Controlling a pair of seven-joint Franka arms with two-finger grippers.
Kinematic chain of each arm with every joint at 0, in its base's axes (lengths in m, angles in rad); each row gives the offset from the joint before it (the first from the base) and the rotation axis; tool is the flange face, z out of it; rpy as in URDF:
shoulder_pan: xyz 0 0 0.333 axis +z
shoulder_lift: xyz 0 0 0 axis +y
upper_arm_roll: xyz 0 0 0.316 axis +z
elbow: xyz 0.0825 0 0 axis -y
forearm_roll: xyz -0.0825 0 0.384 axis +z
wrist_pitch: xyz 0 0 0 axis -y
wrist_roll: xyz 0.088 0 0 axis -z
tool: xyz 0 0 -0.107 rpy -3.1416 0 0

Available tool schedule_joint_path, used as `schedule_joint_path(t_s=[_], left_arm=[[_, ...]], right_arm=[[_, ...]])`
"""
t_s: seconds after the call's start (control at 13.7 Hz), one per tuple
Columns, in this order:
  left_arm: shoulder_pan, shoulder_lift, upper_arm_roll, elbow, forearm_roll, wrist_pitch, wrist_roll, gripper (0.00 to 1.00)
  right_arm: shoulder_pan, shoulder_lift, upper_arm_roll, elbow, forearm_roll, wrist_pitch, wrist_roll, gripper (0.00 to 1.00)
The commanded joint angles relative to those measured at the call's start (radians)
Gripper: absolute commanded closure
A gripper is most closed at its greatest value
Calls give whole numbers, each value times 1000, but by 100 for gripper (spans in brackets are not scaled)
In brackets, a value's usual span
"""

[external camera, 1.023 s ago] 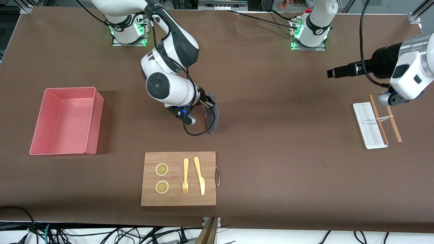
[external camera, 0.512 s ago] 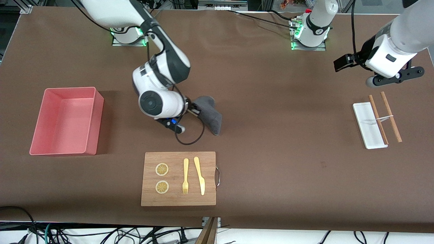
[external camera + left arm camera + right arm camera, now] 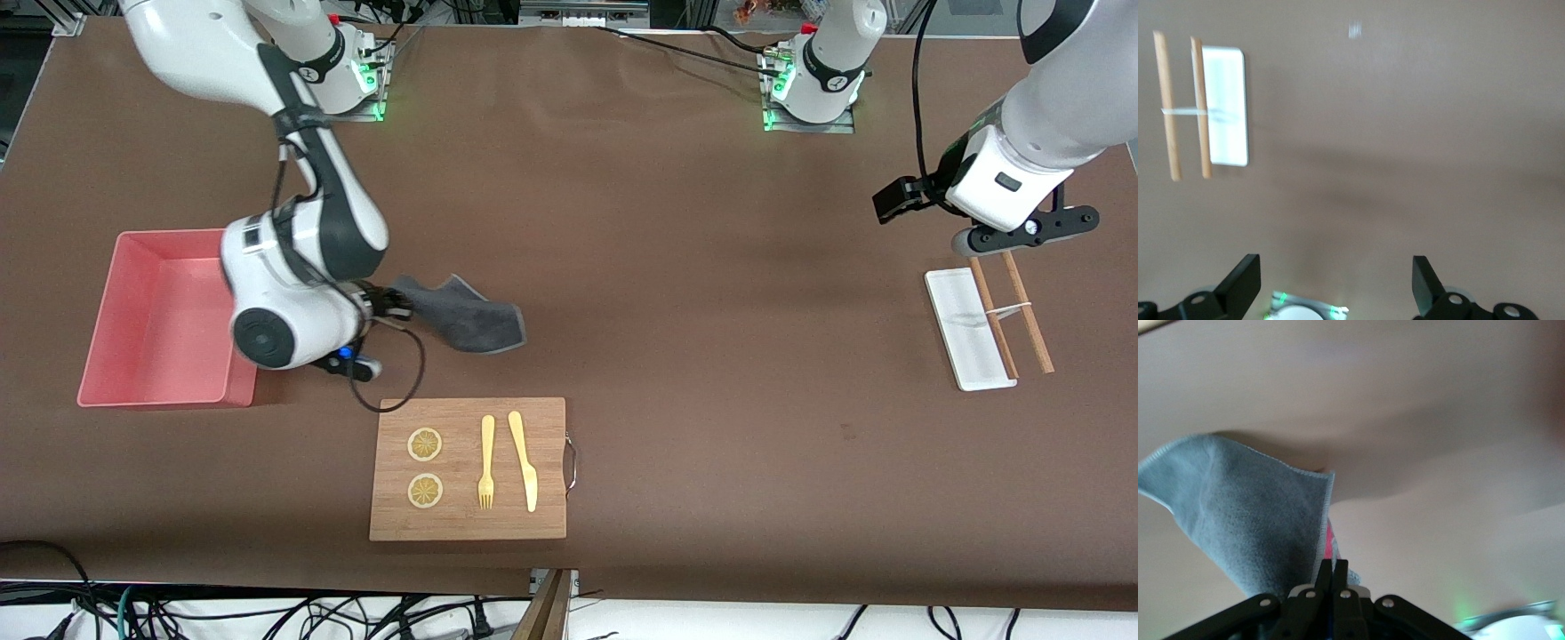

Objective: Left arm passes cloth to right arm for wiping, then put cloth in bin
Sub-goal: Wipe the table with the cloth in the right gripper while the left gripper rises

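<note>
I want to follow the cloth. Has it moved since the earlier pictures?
Yes. The cloth, held in the shut right pincer, has travelled toward the bin, and now hangs over the table near the wooden board.

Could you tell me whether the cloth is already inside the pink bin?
No, the cloth hangs from the right gripper over the table beside the bin.

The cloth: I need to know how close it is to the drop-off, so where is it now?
The cloth hangs pinched in the shut right gripper over bare table, near the pink bin and the wooden board, not yet over the bin.
</note>
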Motion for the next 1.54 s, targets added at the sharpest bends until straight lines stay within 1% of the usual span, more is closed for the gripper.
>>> schedule_joint_path(t_s=[0.0,0.07,0.22,0.37,0.44,0.58,0.73,0.8,0.95,1.02,1.1,1.24,1.46], left_arm=[[38,-32,-1,-6,65,77,120,0],[65,-32,-1,4,62,83,156,0],[67,-39,0,9,56,76,180,0],[58,-21,-1,44,50,42,180,0],[55,-12,-3,50,46,40,172,0],[52,-10,-7,50,46,39,169,0],[52,-9,-7,50,46,39,168,0],[52,-10,-9,50,46,31,165,0],[52,-19,-10,53,24,-35,161,0],[53,-19,-7,58,-15,-35,160,0],[55,-15,-6,73,-27,-38,158,0],[58,-10,-6,73,-27,-39,158,0],[61,-9,-7,79,-27,-32,158,0]], right_arm=[[-47,-22,-27,-8,-75,-61,-156,100],[-50,-25,-56,-5,-101,-83,-214,100],[-50,-38,-102,-2,-164,-98,-330,100],[-51,-50,-111,3,-273,-94,-424,100],[-50,-50,-111,3,-299,-92,-446,100],[-36,-50,-107,10,-310,-86,-434,100],[21,-45,-102,11,-300,-56,-371,100],[57,-41,-100,8,-296,-30,-286,100],[149,-25,-99,6,-281,-10,-134,100],[177,-21,-99,6,-242,10,-78,100],[186,-18,-97,6,-193,33,-34,100],[219,-16,-94,6,-110,76,34,100],[310,2,-94,9,-24,173,210,100]])
